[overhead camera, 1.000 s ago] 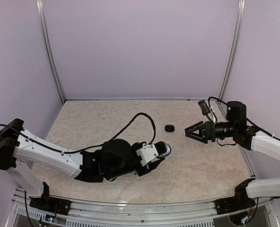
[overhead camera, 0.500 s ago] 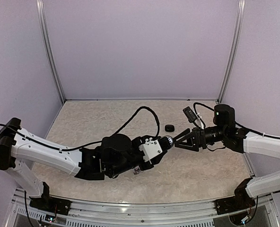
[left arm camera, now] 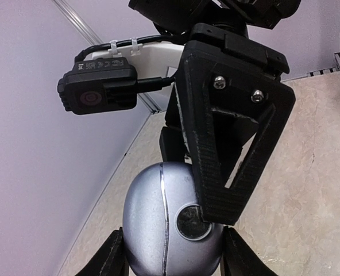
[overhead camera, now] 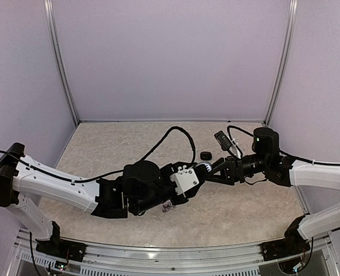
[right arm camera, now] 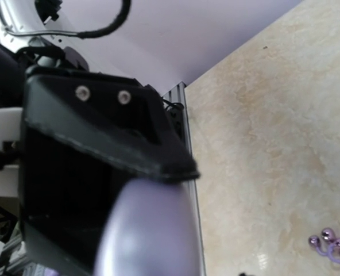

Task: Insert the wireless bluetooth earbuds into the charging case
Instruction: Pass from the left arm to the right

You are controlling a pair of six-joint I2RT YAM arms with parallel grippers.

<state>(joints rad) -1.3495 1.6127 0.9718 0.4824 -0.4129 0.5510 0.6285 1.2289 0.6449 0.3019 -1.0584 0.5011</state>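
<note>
The left gripper (left arm camera: pixel 176 257) has its jaws clamped on the charging case (left arm camera: pixel 155 224), a silvery-blue pebble with a seam down its side. It holds the case clear of the table (overhead camera: pixel 244 210) and turned toward the other arm. Judged from that pose, it acts as a vice so the case can be worked open.

The right gripper (overhead camera: pixel 216 171) meets it head on. One of its fingers (left arm camera: pixel 230 144) lies across the case's face with its tip over a round dark recess, and the other shows dimly behind. The case sits between them, but whether they pinch it or merely straddle it cannot be told. The case looks shut, so no bud can go in yet.

Only the overhead view gives the layout, including a small black item (overhead camera: pixel 205 155) on the table just beyond the grippers, too small to name. The right wrist view is mostly gripper finger and table, with the case blurred. It does show the silvery earbuds (right arm camera: pixel 331 243) with pinkish tips most clearly, lying loose on the table, apart from the case.
</note>
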